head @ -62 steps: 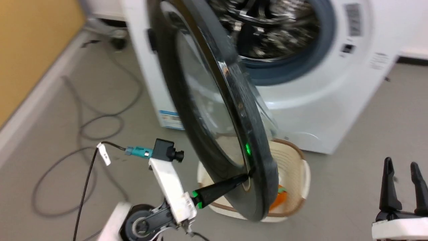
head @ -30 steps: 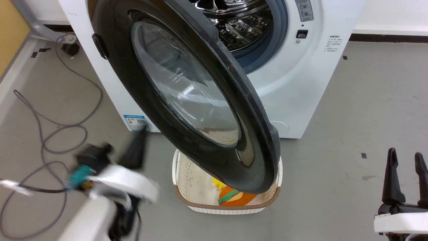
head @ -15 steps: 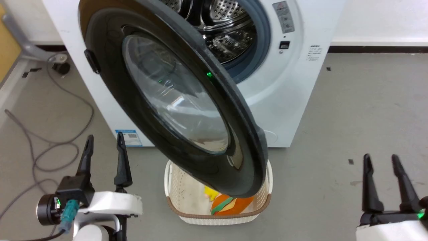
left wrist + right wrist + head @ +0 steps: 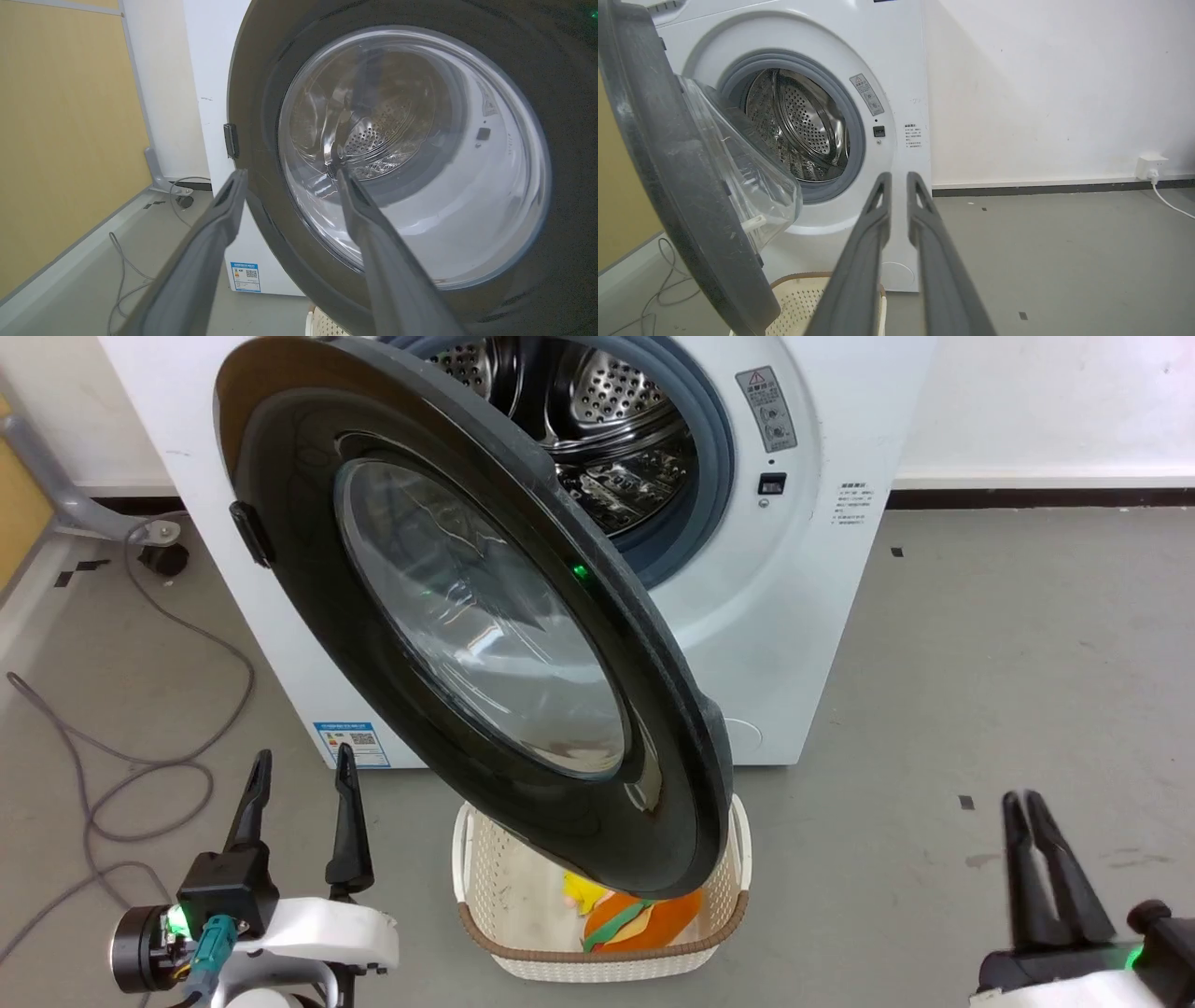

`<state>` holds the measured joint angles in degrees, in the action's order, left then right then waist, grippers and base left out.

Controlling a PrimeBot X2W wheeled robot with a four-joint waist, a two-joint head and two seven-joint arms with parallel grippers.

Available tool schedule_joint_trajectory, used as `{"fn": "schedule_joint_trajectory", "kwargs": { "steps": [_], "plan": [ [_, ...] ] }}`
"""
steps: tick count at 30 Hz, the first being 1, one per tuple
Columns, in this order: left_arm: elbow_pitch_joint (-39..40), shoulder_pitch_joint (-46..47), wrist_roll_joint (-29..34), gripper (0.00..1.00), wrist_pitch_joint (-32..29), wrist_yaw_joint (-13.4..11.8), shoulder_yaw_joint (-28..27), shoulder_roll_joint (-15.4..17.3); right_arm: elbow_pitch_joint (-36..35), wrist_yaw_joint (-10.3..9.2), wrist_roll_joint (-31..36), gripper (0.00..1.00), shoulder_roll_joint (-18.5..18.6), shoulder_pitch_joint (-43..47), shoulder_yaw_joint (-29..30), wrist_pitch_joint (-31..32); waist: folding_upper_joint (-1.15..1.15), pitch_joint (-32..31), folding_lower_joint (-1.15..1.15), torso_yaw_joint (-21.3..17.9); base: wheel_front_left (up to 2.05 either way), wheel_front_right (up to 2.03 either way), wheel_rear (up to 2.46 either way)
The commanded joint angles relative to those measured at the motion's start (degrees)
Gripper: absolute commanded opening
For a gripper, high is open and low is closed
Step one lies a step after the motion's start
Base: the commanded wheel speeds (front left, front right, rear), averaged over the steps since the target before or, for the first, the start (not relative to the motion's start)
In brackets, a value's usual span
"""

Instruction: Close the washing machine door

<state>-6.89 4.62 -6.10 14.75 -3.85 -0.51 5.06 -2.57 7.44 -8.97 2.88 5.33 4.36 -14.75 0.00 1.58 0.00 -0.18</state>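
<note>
**Q:** Left end effector (image 4: 302, 761)?
**R:** Fingers spread wide, empty, low before the big white front-loading washing machine (image 4: 803, 616). Right end effector (image 4: 1020, 798): fingers almost together, empty.
**Q:** And the large round glossy black door with its clear glass bowl (image 4: 467, 644)?
**R:** Ajar, swung out from the machine's front, above a cream plastic basket (image 4: 485, 896).

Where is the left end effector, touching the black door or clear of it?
Apart. The head view shows white washing machine front between the rim of the washing machine door and the fingertips of the left end effector.
</note>
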Motion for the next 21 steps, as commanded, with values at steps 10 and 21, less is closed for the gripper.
{"fn": "schedule_joint_trajectory", "kwargs": {
  "steps": [10,21],
  "plan": [
    [-0.35,-0.55,1.38,1.00,0.25,1.25,-1.28,-1.13,-8.98,0.05,-6.78,0.00,-0.01,-14.10,-2.81,-0.25,0.00,0.63,0.00,0.54,0.00,0.00,0.00],
    [-0.46,-0.24,1.72,1.00,0.25,1.72,-2.53,-1.72,-17.80,0.05,-9.51,0.00,-0.01,-23.44,-22.58,-0.25,0.00,1.85,0.00,1.89,0.00,0.00,0.00]
  ]
}}
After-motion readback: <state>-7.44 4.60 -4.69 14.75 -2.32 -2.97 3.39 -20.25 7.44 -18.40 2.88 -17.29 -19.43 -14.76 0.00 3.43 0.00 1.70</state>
